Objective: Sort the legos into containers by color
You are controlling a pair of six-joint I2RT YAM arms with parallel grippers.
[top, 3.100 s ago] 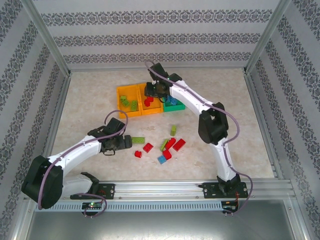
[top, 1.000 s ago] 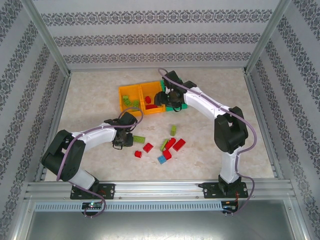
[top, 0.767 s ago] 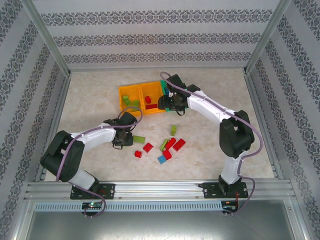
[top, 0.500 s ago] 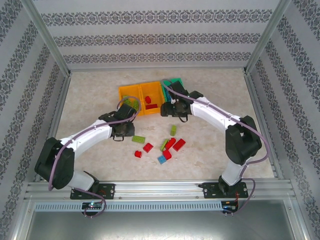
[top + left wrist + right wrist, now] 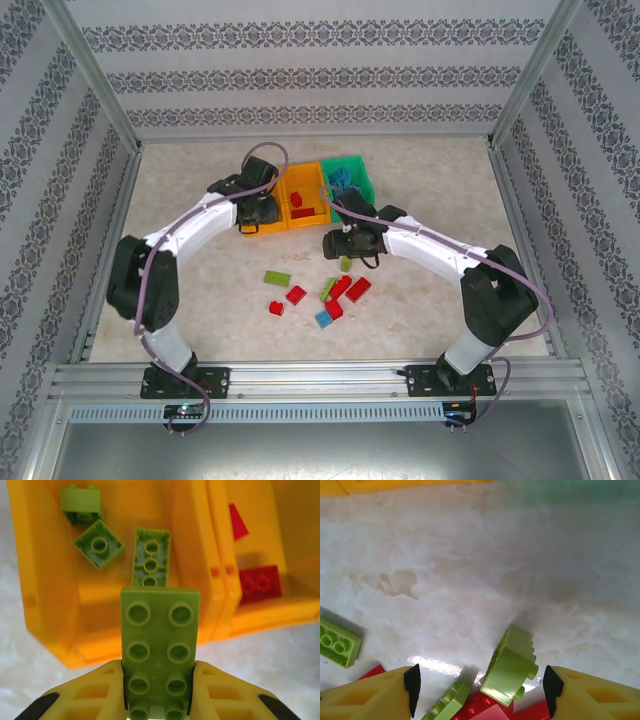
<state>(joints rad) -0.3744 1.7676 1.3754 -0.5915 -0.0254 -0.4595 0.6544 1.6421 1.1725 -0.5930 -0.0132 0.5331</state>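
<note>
- Two arms bend inward: the left arm (image 5: 190, 225) reaches far to the left orange bin (image 5: 45, 580), the right arm (image 5: 430, 245) bows low over the loose legos (image 5: 335, 295).
- Your left gripper (image 5: 157, 680) is clamped on a lime green brick (image 5: 159, 630) above that bin's near wall.
- On your right gripper (image 5: 480, 682) the fingers stand apart over a tilted lime brick (image 5: 512, 662).

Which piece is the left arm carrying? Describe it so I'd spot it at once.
Look at the row of three bins at the far side of the table, then its left orange bin. Over that bin's near wall, the left end effector pinches a lime green brick, two studs by four. Its green neighbours lie loose in the bin; it alone sits between yellow fingers.
</note>
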